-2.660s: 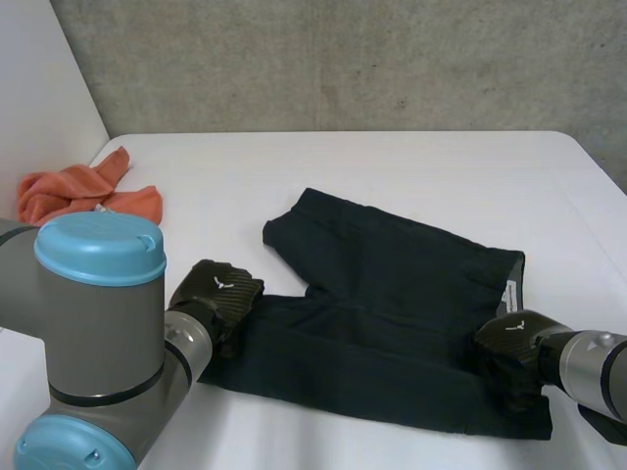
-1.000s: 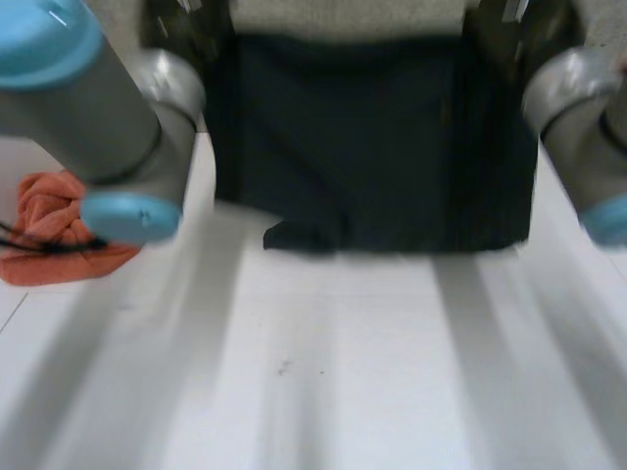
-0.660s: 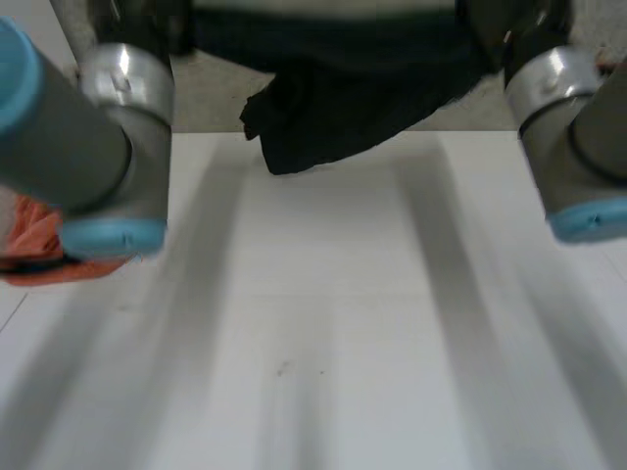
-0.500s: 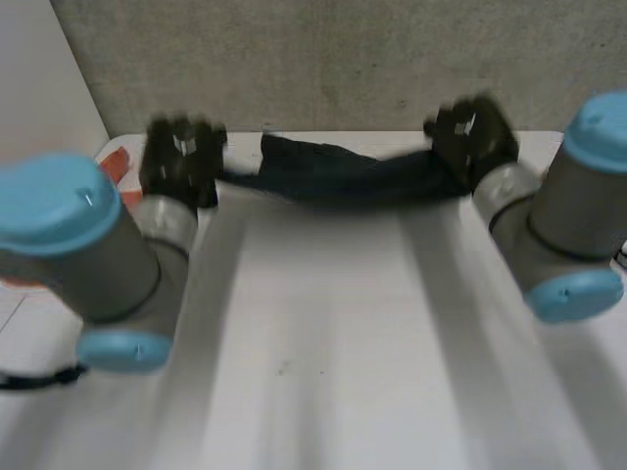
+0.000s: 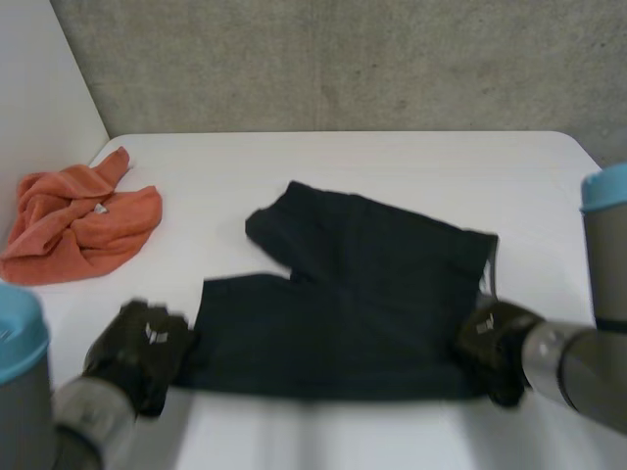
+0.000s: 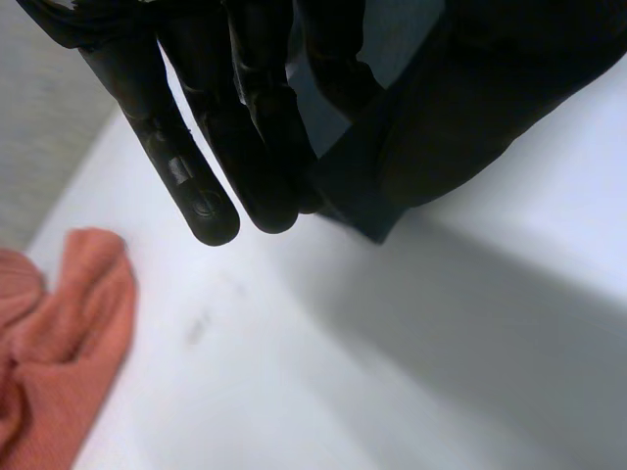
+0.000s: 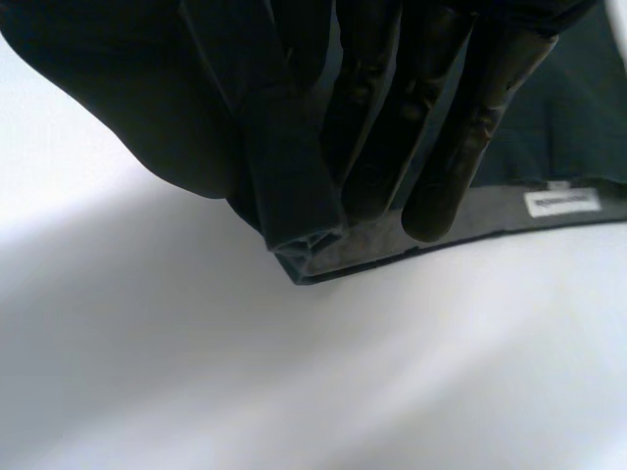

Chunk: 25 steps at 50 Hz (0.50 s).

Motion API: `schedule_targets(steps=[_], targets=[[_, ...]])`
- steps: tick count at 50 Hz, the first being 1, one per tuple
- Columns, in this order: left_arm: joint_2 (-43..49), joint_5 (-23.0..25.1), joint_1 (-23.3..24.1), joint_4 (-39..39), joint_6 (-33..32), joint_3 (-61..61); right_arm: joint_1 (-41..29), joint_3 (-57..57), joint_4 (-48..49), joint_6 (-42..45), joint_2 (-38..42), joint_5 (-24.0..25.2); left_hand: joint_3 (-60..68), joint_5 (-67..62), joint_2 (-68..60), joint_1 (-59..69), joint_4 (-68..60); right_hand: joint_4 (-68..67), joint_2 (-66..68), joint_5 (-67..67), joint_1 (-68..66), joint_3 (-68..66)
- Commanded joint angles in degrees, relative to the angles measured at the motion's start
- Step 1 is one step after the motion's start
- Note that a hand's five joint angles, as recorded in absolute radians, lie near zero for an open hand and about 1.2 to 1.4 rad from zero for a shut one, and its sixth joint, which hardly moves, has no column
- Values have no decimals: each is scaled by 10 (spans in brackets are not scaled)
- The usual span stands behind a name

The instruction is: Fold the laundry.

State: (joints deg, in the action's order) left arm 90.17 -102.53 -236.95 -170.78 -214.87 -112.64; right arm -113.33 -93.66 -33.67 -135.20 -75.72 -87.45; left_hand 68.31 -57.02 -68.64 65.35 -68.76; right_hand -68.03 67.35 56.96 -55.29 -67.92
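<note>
Where white table [image 5: 392,166] meets concrete wall [image 5: 343,59] | shorts [image 5: 362,294] spread | orange cloth [image 5: 78,220] apart

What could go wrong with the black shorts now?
The left hand and the right hand each pinch just a near corner of the shorts, so a corner might slip out of the fingers. The two legs lie uneven, so folding now could trap wrinkles. The orange cloth lies on the left arm's side of the table and might get snagged.
</note>
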Motion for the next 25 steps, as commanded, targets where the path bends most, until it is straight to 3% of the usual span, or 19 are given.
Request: schedule_targets(steps=[1,9,15,18,25], targets=[[-52,8,22,38,-35,-21,-1,-63,-18,51,-66,25,117,-130,-114,146,-112,-120,126,130,-247,-121],[78,9,18,-127,-35,76,0,-12,81,-13,-2,16,117,-130,-114,146,-112,-120,126,130,-247,-121],[236,11,20,-239,-38,237,6,26,168,-37,34,-59,117,-130,-114,146,-112,-120,126,130,-247,-121],[300,12,20,-257,-36,315,7,40,228,-31,50,-87,117,-130,-114,146,-112,-120,126,130,-247,-121],[482,12,21,-265,-38,567,9,94,340,-30,118,-98,117,-130,-114,146,-112,-120,126,130,-247,-121]])
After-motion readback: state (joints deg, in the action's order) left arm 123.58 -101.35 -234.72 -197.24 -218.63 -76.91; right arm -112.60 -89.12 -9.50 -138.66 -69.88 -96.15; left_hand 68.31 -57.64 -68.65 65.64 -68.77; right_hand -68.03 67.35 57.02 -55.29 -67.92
